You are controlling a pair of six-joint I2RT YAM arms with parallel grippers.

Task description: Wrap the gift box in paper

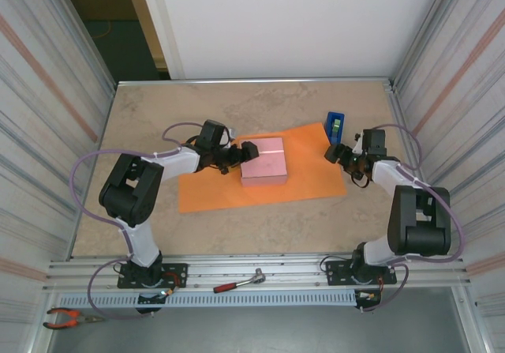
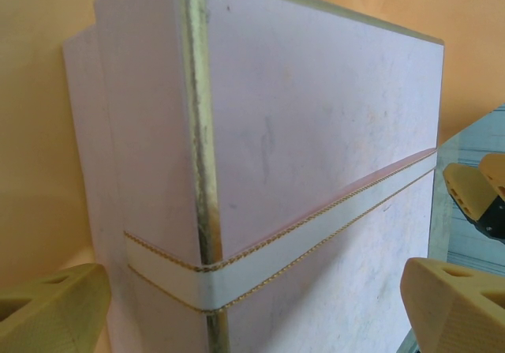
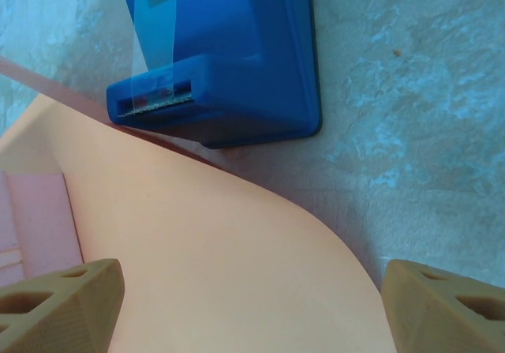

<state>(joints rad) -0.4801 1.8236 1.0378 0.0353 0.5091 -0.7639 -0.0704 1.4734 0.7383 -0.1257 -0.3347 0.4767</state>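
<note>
The pale pink gift box (image 1: 263,161) lies on the orange paper (image 1: 213,189), which is spread flat on the beige table. My left gripper (image 1: 245,154) is at the box's left side, open. In the left wrist view the box (image 2: 316,132) stands very close, its gold-trimmed corner and white band between the wide-spread fingers (image 2: 51,306). My right gripper (image 1: 335,152) is open at the paper's right edge. In the right wrist view the curved paper edge (image 3: 229,258) runs between the open fingers (image 3: 442,306), with a bit of the box (image 3: 35,227) at the left.
A blue tape dispenser (image 1: 334,124) stands just beyond the paper's far right corner, close to my right gripper, with its tape strip (image 3: 158,21) hanging out. A red-handled ratchet (image 1: 237,282) and orange pliers (image 1: 67,317) lie on the front rail. Ribbed walls enclose the table.
</note>
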